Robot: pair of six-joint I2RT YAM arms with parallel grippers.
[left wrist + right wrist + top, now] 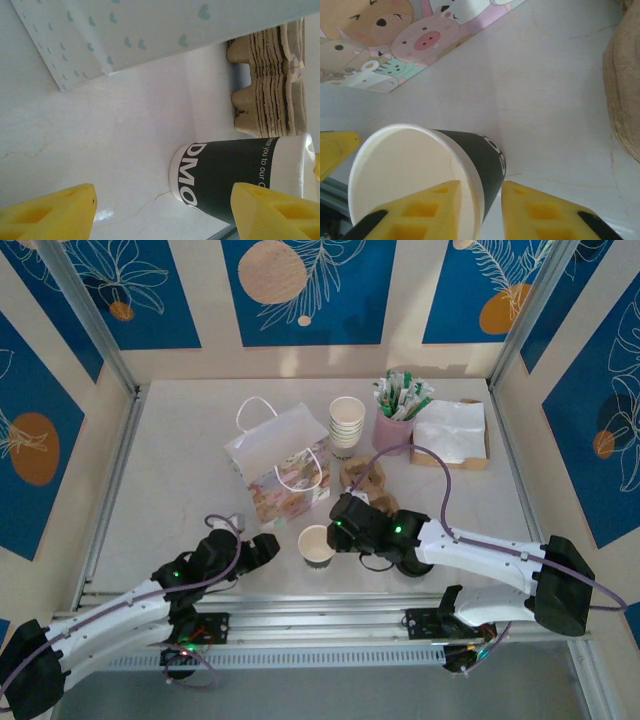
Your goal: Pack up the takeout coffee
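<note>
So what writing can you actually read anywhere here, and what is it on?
"DMO": big white letters, cut off, on the paper cup's black band.
"you to our": small white line on the same band, ends cut off.
Sachets in the pink cup: print too small to read.
Gift bag: cartoon animals, no words.

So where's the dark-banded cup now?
The cup stands front-centre on the table in the top view, between the left tool and right tool, nearer than the gift bag.
</note>
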